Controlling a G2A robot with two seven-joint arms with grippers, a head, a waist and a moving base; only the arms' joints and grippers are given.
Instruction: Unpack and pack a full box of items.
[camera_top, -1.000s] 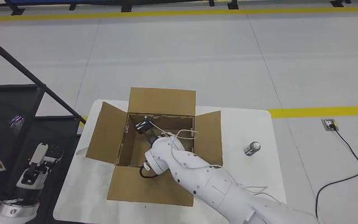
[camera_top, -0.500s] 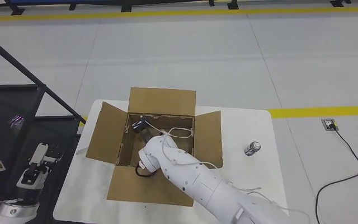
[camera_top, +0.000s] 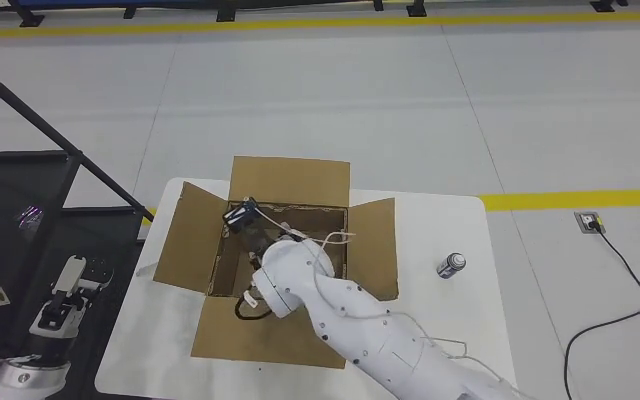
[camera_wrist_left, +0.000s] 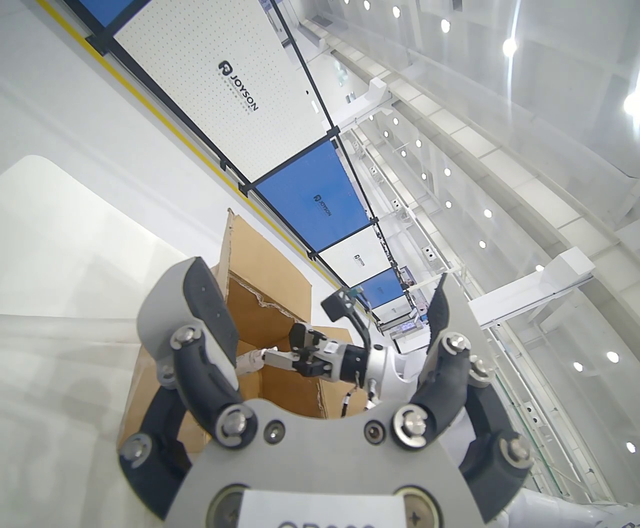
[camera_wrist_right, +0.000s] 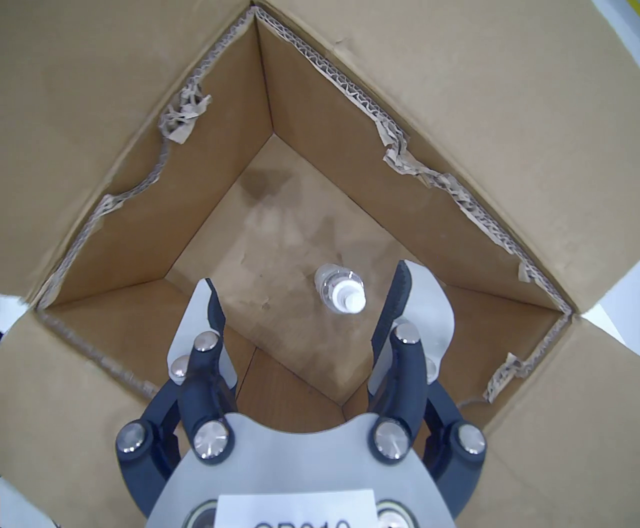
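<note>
An open cardboard box (camera_top: 290, 182) stands on the white table (camera_top: 440, 225), its four flaps folded out. A clear bottle with a white cap (camera_wrist_right: 345, 295) stands upright on the box floor (camera_wrist_right: 280, 235). My right gripper (camera_wrist_right: 307, 282) hangs open over the box interior, above the bottle and apart from it, with the cap between its fingers' line of sight. In the top view my right arm (camera_top: 300, 290) covers the near part of the box. My left gripper (camera_wrist_left: 320, 280) is open and holds nothing, tilted up beside the table; its view shows the box (camera_wrist_left: 260, 295) from the side.
A small metal can (camera_top: 451, 264) stands on the table to the right of the box. The left arm (camera_top: 65, 300) rests off the table's left side by a dark frame (camera_top: 40, 130). Torn cardboard edges (camera_wrist_right: 415, 165) line the box rim.
The right arm's wrist has shifted left toward the far left corner of the box. The left arm has not moved.
</note>
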